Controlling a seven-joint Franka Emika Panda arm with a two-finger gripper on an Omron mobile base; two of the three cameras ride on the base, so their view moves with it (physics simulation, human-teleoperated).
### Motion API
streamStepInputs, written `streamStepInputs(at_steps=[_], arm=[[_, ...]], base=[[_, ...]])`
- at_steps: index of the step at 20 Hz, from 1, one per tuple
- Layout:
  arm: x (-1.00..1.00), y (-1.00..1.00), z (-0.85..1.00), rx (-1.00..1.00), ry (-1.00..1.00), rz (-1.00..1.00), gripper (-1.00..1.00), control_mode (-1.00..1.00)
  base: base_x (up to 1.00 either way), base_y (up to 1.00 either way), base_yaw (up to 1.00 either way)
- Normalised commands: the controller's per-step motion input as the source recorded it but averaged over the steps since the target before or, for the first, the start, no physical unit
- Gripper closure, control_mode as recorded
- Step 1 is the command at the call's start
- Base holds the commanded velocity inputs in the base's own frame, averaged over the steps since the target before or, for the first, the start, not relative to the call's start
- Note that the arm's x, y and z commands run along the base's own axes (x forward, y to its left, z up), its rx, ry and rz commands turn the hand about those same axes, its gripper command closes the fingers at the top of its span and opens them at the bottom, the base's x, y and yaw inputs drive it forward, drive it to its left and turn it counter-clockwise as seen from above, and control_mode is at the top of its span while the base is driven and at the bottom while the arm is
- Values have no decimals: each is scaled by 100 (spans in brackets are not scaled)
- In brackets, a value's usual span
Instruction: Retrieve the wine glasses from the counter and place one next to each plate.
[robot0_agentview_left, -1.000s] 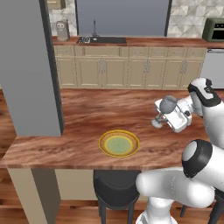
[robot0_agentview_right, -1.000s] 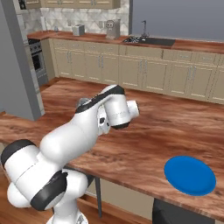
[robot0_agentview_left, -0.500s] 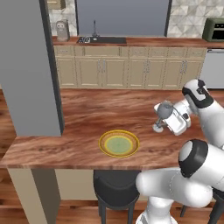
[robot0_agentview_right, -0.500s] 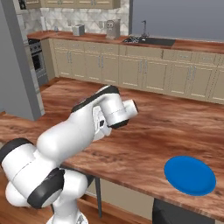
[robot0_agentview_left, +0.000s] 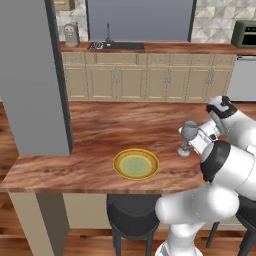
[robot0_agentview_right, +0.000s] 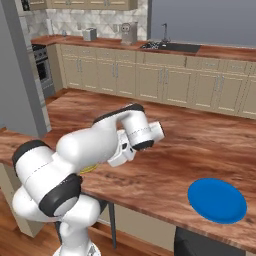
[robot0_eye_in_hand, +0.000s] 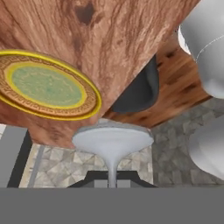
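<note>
My gripper (robot0_agentview_left: 199, 141) is shut on the thin stem of a grey wine glass (robot0_agentview_left: 188, 133). It holds the glass upright just above the wooden bar top, to the right of the yellow-rimmed plate (robot0_agentview_left: 136, 164). In the hand view the glass's round foot (robot0_eye_in_hand: 112, 137) fills the lower middle, with the gripper (robot0_eye_in_hand: 112, 179) on the stem and the yellow-rimmed plate (robot0_eye_in_hand: 43, 85) at the left. The blue plate (robot0_agentview_right: 217, 200) lies farther right along the bar top, well away from the glass. The counter (robot0_agentview_left: 165, 47) runs along the back wall.
A wide grey pillar (robot0_agentview_left: 32, 75) stands on the bar top's left end. A dark stool (robot0_agentview_left: 132, 215) sits under the bar's near edge below the yellow-rimmed plate. A sink (robot0_agentview_left: 117, 45) and a toaster (robot0_agentview_left: 71, 35) are on the counter.
The gripper has brought the wine glass lower, closer to the bar top beside the yellow-rimmed plate. Both plates stay where they were.
</note>
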Motion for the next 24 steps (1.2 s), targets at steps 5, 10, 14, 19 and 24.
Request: streamStepInputs(at_steps=[5, 10, 14, 19, 24], arm=[[31, -3, -26, -2, 10, 0, 100, -100], [33, 0, -35, -2, 10, -2, 100, -100], [28, 0, -37, 0, 9, -1, 100, -100], [23, 0, -33, 0, 3, 0, 100, -100], [29, 0, -26, -1, 0, 0, 100, -100]], base=[[0, 0, 0], [0, 0, 0], [0, 0, 0], [0, 0, 0], [0, 0, 0]])
